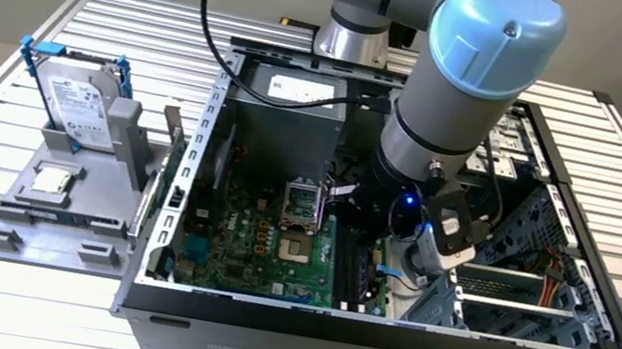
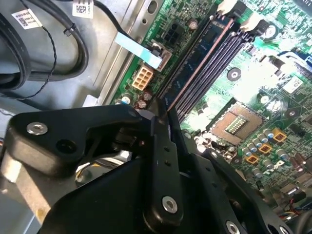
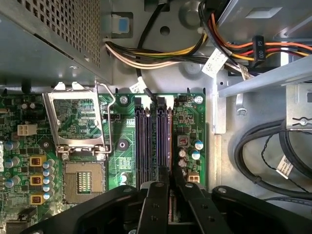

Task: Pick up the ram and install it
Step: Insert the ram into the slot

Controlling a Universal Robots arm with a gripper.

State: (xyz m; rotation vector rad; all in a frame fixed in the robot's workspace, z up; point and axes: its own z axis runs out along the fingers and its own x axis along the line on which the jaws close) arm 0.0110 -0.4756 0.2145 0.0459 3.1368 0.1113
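Observation:
The ram is a thin dark stick standing on edge in the outermost of the motherboard's long black slots, the one farthest from the CPU socket. In the second wrist view the ram runs away from the fingers along that slot. My gripper has its two black fingers shut on the ram's middle, also seen at the gripper in the second wrist view. In the exterior view the gripper reaches down inside the open computer case onto the green motherboard.
The CPU socket sits open beside the slots. Power cables and a drive cage crowd the case around the arm. Outside, at the exterior view's left, a grey fixture carries a blue-framed hard drive and a small silver chip.

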